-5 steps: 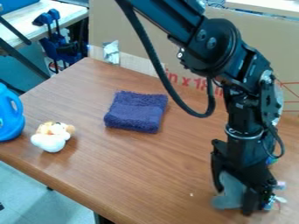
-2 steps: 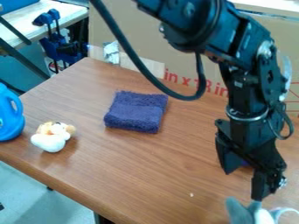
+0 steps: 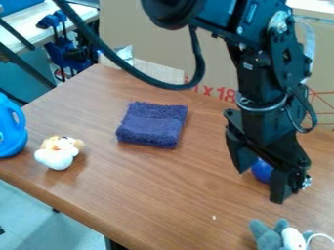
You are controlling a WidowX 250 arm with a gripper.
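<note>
Camera view. My pincer (image 3: 260, 186) hangs down over the wooden table (image 3: 156, 190), its fingers spread wide with a clear gap between them. Nothing is clamped, as far as I can judge.

Nearest things: a blue ball (image 3: 262, 171) shows through the gap. One finger covers part of it, so I cannot tell whether we touch. I read it as lying behind the fingers, framed by them rather than squeezed; no pad is seen pressing on it. A grey toy (image 3: 266, 236), with a white part and a pale loop beside it, lies below my fingertips in the view, on the camera's side, apart from them. Its ears point up toward me; the lower body is cut off by the view's edge. It bears its own weight on the wood, I judge.

Off to the left of my pincer as the camera looks, well apart: a purple towel (image 3: 153, 124), folded into a thick square, which probably keeps it compact and flat. Farther that way, near the table's edge, a white-and-tan toy (image 3: 58, 152) sits slumped, soft enough to settle on its own. Beyond it, a blue jug (image 3: 9, 129) stands upright, presumably on its base. Behind my arm, cardboard (image 3: 127, 22) forms a backdrop, perhaps a screen for the workspace.
</note>
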